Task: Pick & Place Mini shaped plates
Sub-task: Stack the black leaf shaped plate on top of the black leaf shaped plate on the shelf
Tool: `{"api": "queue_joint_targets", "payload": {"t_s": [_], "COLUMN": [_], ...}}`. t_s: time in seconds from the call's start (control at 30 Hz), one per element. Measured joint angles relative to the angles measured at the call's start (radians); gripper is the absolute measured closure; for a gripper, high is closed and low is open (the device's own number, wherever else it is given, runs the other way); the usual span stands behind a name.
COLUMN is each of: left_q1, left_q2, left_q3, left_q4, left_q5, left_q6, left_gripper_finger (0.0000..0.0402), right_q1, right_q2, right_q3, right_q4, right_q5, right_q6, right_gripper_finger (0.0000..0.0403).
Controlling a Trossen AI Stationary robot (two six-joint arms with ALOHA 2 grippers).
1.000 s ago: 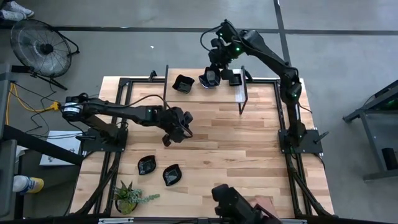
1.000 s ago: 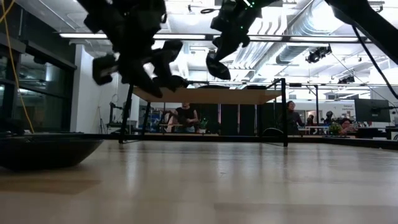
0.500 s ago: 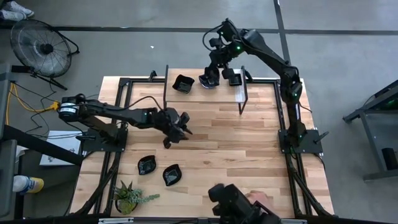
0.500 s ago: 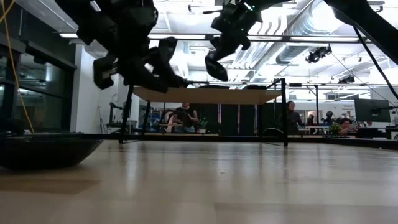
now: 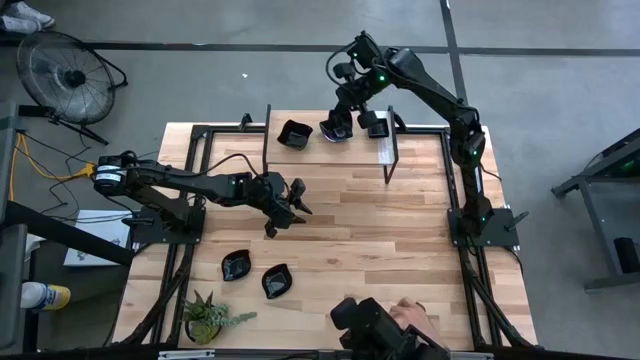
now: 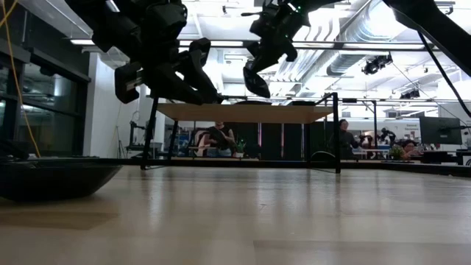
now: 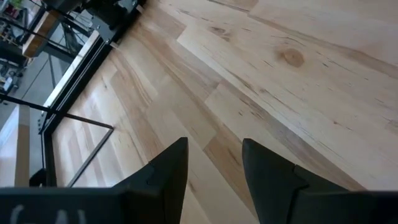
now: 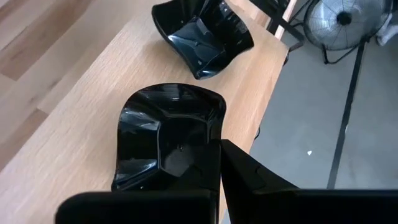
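Since a second ago: draws the left claw (image 5: 288, 207) a little back toward its own side above the bare middle of the desk (image 5: 380, 240); lifts the right claw (image 5: 337, 128) hardly at all over the shelf (image 5: 345, 150) at the far edge. Leaves everything else where it was.

Step in hand: placing. Holds a plate (image 8: 168, 134) in the right claw, clamped on its rim, low over the pale shelf board and just beside a second plate (image 8: 202, 34) already set down there. Cannot say whether the held plate touches the board or hangs just above it; seen from desk height, looks to hang clear of it. Probably near the end of this placement, then.

Keeps the left claw apart and empty, fingers (image 7: 168, 171) part open with only wood grain showing between them. Waits well away from the two plates (image 5: 236, 265) lying on the near left of the desk, close to the plant (image 5: 207, 316).

Next move, as judged: lower the last bit until the plate sits flat, open up, then back off straight upward so as not to drag the glossy rim or knock the neighbour. Meanwhile, send the left claw down to the nearer of the two loose plates, taking it by the rim.
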Motion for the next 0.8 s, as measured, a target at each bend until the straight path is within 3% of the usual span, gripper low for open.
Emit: {"api": "queue_joint_targets", "payload": {"t_s": [0.8], "left_q1": [0.0], "left_q2": [0.0], "left_q3": [0.0], "left_q4": [0.003], "left_q5": [-0.006], "left_q6": [-0.011], "left_gripper_finger": [0.0254], "right_q1": [0.026], "right_q2": [0.009], "right_q3": [0.0], "right_q4": [0.008], "right_q5": [0.014], "right_q6": [-0.132], "right_gripper_finger": [0.0403]}}
